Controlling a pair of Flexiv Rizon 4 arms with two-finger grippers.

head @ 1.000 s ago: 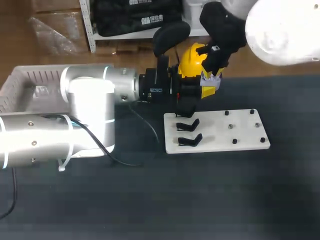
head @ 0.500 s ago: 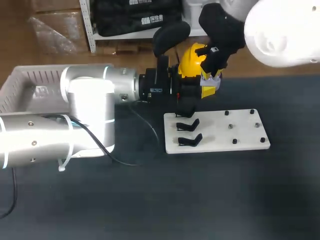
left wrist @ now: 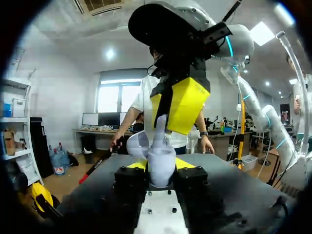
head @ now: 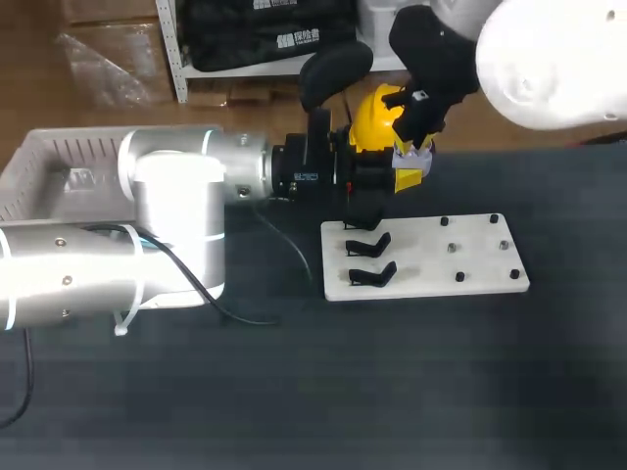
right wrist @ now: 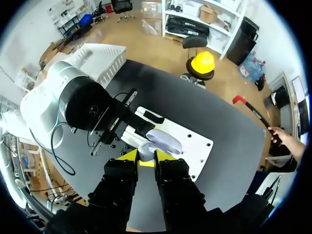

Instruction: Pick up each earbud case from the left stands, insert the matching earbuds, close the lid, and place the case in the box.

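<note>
Box [head: 39, 166] sits far behind the left gripper [left wrist: 161, 171], back alongside the left arm [head: 176, 215]. The left gripper is clamped on the case [left wrist: 161, 157], one yellow tip on each side. The lid [left wrist: 138, 144] is hinged open. Only the left wrist view shows that grip properly. In the head view the case is just a pale blob where the two grippers meet.

The right gripper [right wrist: 142, 160] hangs over the case from above, tips nearly together. It's pinched on a pale earbud [left wrist: 160, 129] whose stem stands up out of the case. The right wrist view shows the open lid just ahead of its own tips, but the earbud can't be made out there.

The head view gives the layout best. The white board [head: 470, 257] lies on the table under and just ahead of both grippers. It carries black stands [head: 370, 259] at the end nearer the left arm and small pegs [head: 480, 250] toward the other end. The case is held clear of the board.
</note>
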